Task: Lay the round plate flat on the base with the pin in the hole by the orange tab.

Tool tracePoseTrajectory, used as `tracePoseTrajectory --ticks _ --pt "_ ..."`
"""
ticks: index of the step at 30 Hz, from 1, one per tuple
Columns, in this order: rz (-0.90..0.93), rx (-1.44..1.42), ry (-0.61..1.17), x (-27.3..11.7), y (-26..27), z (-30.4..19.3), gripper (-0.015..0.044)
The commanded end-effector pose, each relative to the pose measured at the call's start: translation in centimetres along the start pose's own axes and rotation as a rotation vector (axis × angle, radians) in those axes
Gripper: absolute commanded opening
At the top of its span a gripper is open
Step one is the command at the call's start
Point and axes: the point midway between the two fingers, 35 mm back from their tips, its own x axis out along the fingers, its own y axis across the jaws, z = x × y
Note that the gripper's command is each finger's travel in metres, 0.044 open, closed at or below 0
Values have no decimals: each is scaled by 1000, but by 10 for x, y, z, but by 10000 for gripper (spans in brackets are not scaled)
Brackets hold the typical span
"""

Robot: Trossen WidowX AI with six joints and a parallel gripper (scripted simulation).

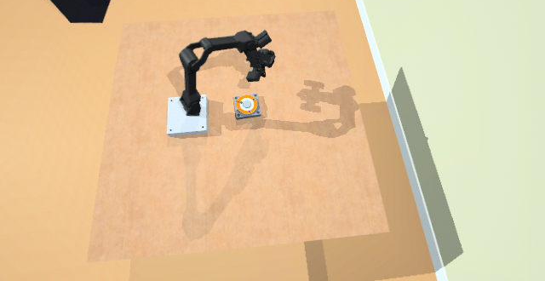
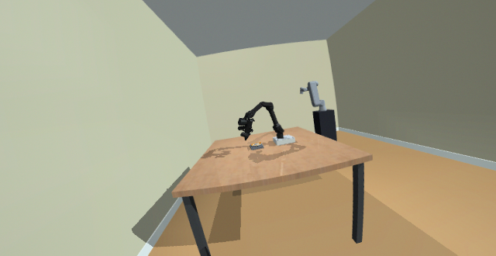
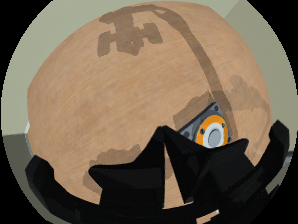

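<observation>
Top view: the round orange-ringed plate [image 1: 246, 105] with a pale grey centre lies on a small square grey base [image 1: 247, 116] that rests on the wooden surface [image 1: 298, 187], just beside the arm's white mounting block [image 1: 180, 123] on the side toward the wall. Being a disc, the plate has no long axis; the only cue to its heading is a thin dark line running from its centre toward the upper left of that view, away from the near edge of the base, though the orange tab and the hole next to it are too small to tell apart from the ring, and the pin cannot be made out. The black jointed arm [image 1: 192, 68] rises from the block and bends over, carrying the black claw [image 1: 254, 76] in the air above and beyond the base, apart from the plate. The claw's fingers are pressed together with nothing between them. In the wrist view the dark fingertips meet in a point at the lower middle of the frame, and the plate on its base shows just past them to the right, with the arm's shadow lying across the wood beyond. In the exterior view the claw hangs clear above the base, with open space between the two.
</observation>
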Motion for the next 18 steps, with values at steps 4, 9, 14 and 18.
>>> tracePoseTrajectory --ticks 4,9,14,18 --pt "47 -259 267 -2 -103 -52 0" --pt "119 -357 379 -4 -144 -87 0" --pt "138 -375 400 -5 -151 -95 0" --pt "138 -375 400 -2 -151 -96 0"
